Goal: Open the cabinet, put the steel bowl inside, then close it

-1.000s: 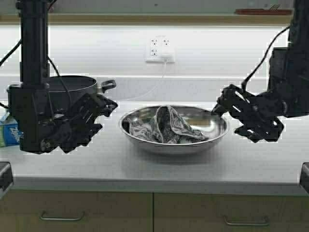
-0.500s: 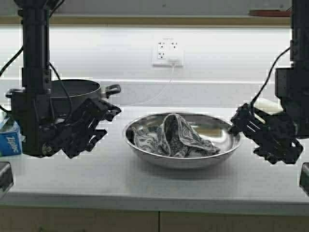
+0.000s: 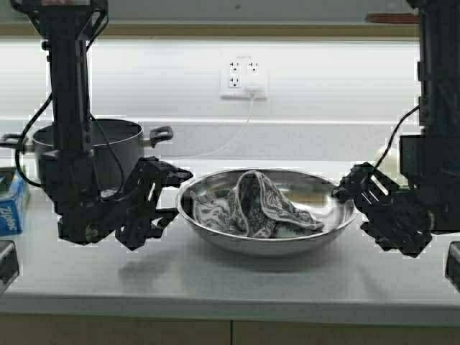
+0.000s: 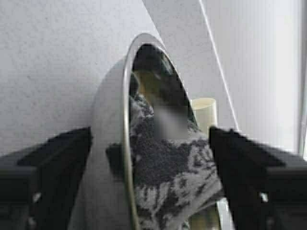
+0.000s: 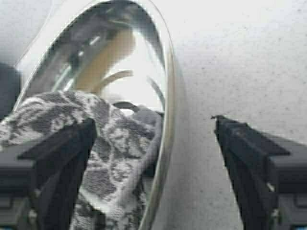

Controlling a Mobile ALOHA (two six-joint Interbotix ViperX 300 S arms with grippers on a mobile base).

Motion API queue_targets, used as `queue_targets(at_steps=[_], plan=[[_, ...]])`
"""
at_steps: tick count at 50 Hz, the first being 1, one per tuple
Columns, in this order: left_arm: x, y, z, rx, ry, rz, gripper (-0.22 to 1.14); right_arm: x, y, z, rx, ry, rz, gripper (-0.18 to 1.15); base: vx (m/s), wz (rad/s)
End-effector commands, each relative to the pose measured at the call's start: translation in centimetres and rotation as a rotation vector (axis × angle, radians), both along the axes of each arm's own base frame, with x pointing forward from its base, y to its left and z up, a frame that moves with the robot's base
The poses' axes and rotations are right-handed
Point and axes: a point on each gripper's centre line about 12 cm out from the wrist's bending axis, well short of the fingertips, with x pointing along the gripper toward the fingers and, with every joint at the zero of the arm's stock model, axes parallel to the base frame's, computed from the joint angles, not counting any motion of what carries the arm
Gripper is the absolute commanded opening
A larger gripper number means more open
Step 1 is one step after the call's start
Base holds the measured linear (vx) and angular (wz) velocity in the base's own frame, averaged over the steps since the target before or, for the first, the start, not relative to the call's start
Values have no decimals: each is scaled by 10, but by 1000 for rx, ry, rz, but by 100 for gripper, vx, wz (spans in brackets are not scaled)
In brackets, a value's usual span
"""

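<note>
Both grippers, left [image 3: 175, 194] and right [image 3: 350, 190], jaws spread, flank the wide shiny steel bowl [image 3: 267, 237], each straddling its nearer rim.

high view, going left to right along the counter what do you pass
blue box → black pot → left pincer → steel bowl with a patterned cloth in it → right pincer
</note>
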Motion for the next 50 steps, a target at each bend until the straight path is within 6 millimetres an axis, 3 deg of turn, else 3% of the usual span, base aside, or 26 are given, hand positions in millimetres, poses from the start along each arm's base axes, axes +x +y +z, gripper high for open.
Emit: queue_targets(at_steps=[1,9,14,19,23,26,28,31,36,43,50], plan=[[10,-6,9,-27,-39,-7,101,8,-5,6,68,-50,-3,103,2,0],[14,-8,10,-34,-51,-7,88,18,-4,-1,174,-41,39,99,1,-1],[15,-8,11,-36,-55,-6,58,24,-1,-8,244,-29,65,87,1,-1],[15,-8,11,-37,-52,-4,14,25,-1,-10,283,-24,56,60,1,0],[12,-6,9,-27,-35,0,-9,25,-1,-7,298,-53,58,24,1,-1],[12,-5,9,-22,-29,5,-6,23,-2,-2,310,-82,60,1,1,0],[11,-5,8,-18,-23,7,-1,24,-2,0,321,-98,60,-6,1,1],[11,-5,8,-17,-24,10,5,24,-1,2,329,-103,61,-1,1,-1],[11,-5,9,-17,-24,6,3,24,-1,4,337,-107,64,11,0,0],[7,-4,17,-18,-23,2,2,22,2,9,354,-102,90,7,0,0],[-9,1,35,-10,-4,-23,2,10,4,23,358,-90,118,7,0,0]])
